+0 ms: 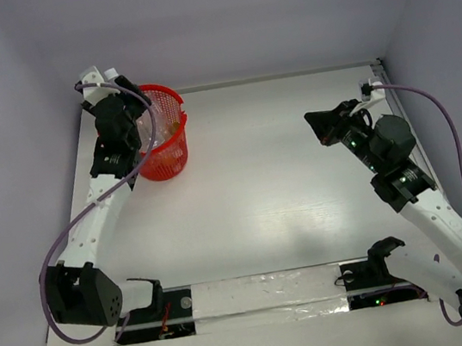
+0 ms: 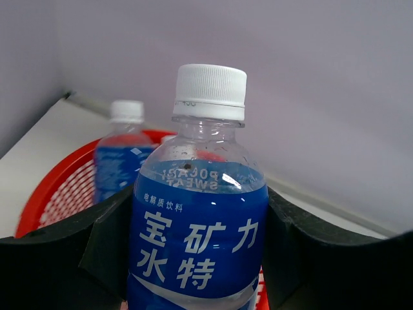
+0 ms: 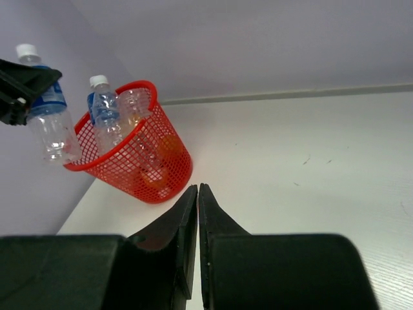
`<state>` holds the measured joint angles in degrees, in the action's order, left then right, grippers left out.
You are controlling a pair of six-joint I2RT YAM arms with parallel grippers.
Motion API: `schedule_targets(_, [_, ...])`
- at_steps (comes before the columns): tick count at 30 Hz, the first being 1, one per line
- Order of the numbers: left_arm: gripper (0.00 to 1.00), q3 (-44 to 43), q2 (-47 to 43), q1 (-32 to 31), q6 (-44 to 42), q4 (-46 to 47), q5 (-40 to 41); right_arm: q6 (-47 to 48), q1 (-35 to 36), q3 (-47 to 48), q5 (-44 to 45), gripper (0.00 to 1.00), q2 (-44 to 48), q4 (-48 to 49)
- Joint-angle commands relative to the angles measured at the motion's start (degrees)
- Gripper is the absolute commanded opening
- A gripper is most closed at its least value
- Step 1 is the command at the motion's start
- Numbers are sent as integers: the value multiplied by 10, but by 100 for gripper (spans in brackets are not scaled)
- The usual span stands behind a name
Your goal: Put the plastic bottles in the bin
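My left gripper (image 1: 124, 124) is shut on a clear plastic bottle (image 2: 197, 213) with a blue label and white cap. It holds the bottle upright in the air at the left rim of the red mesh bin (image 1: 177, 150). The right wrist view shows that bottle (image 3: 46, 113) just outside and above the bin's wall (image 3: 139, 171). Another blue-label bottle (image 2: 119, 161) stands in the bin (image 2: 51, 187), also seen from the right wrist (image 3: 103, 110). An orange bottle (image 3: 169, 147) lies lower inside. My right gripper (image 1: 322, 127) is shut and empty over the table's right side, with its tips (image 3: 198, 188) pointing toward the bin.
The bin stands in the back left corner, close to the left and back walls. A purple cable runs along the right arm to its wrist camera. A taped strip (image 1: 266, 294) runs along the near edge between the arm bases.
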<state>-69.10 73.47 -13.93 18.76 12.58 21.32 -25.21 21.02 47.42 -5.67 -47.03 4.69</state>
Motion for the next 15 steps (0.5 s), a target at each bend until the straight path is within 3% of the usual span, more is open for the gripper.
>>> schedule_targets(1, [48,29,-14,33,6,49,10,11,-4,5,-31,10,-1,35])
schedule_targets(7, [48,97,-10,65,-5,139,61,9,-4,0,-48,10,-5,47])
schedule_targets(15, [48,107,29,72,-39,213,65,8,-4,-5,-69,10,-7,62])
